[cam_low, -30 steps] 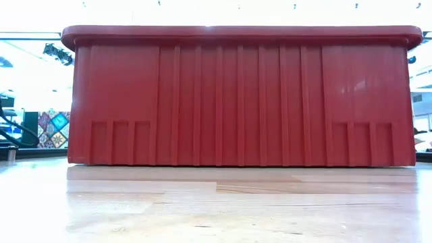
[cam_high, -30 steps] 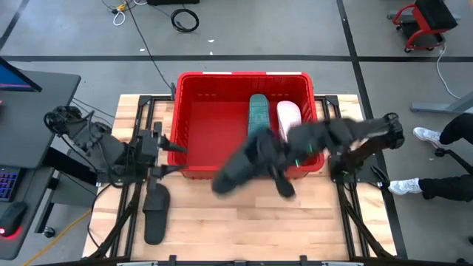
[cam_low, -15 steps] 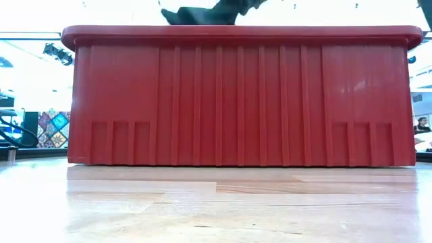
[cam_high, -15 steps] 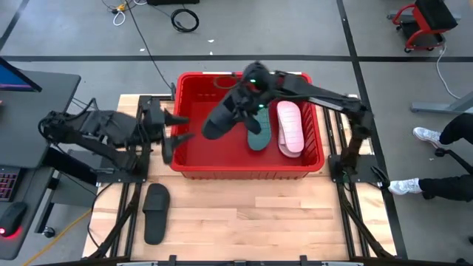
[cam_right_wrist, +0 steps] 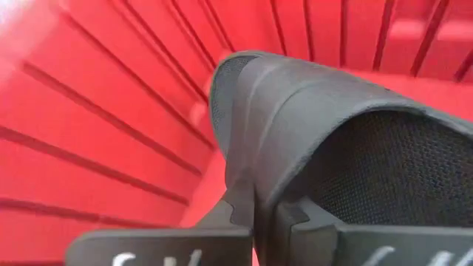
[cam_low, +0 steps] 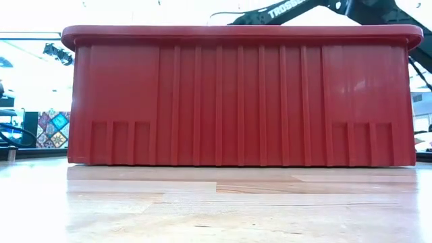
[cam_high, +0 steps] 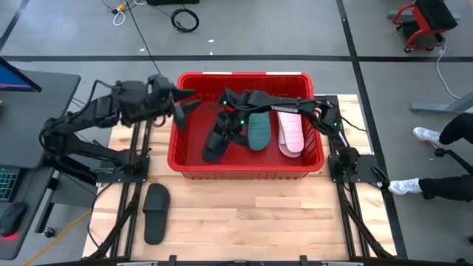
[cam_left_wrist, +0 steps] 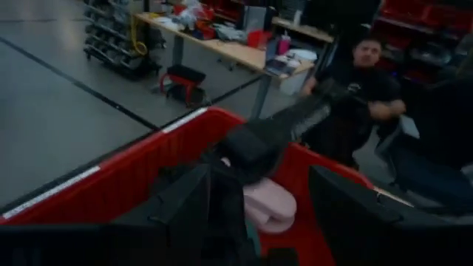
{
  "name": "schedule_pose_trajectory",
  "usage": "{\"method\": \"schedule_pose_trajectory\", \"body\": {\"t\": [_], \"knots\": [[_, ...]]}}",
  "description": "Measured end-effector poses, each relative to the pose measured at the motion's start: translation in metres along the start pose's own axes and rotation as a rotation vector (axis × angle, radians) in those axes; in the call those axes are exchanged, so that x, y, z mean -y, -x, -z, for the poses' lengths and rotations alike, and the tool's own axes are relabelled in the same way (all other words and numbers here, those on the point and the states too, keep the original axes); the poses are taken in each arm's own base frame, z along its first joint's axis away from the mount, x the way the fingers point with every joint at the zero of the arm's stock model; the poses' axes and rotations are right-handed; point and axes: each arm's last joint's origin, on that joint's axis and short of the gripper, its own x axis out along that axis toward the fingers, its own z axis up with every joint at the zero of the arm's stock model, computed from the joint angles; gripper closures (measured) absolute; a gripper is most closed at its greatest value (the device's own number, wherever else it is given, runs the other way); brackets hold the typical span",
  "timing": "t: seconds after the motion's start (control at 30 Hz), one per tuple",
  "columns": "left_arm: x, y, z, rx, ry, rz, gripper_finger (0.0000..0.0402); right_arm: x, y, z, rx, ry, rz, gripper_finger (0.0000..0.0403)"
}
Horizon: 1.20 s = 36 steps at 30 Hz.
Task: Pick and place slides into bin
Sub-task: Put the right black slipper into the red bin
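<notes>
black slide clamped in right tool, inside bin

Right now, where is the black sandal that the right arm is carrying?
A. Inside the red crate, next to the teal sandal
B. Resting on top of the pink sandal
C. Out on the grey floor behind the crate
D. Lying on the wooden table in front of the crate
A: the high view shows the right gripper holding the black sandal inside the red crate, beside the teal sandal.

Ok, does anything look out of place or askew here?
Nothing damaged. One black slide lies outside the red bin on the table; the right gripper holds another black slide tilted inside.
</notes>
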Motion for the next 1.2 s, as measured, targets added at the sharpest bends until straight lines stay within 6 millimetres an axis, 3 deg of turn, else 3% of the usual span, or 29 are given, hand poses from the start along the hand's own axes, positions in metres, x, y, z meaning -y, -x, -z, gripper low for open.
{"method": "schedule_pose_trajectory", "body": {"t": [0.23, 0.43, 0.5, 0.63, 0.9, 1.2], "knots": [[-0.019, -0.041, 0.005, -0.074, 0.057, -0.010, 0.0166, 0.009, -0.015, 0.013, -0.123, 0.018, 0.067, 0.0394], [-0.032, -0.073, 0.010, -0.141, 0.088, -0.002, 0.0166, 0.005, 0.001, -0.009, -0.198, 0.090, 0.137, 0.0394], [-0.035, -0.079, 0.008, -0.151, 0.097, -0.005, 0.0166, 0.012, -0.005, -0.010, -0.188, 0.103, 0.136, 0.0394], [-0.035, -0.084, -0.004, -0.132, 0.086, 0.010, 0.0166, 0.029, -0.031, 0.002, -0.227, 0.092, 0.112, 0.0394], [-0.038, -0.080, -0.012, -0.170, 0.079, -0.021, 0.0165, 0.043, -0.041, 0.007, -0.213, 0.125, 0.126, 0.0391], [-0.034, -0.078, -0.005, -0.239, 0.072, -0.022, 0.0163, 0.044, -0.044, 0.005, -0.204, 0.152, 0.147, 0.0297]]}}
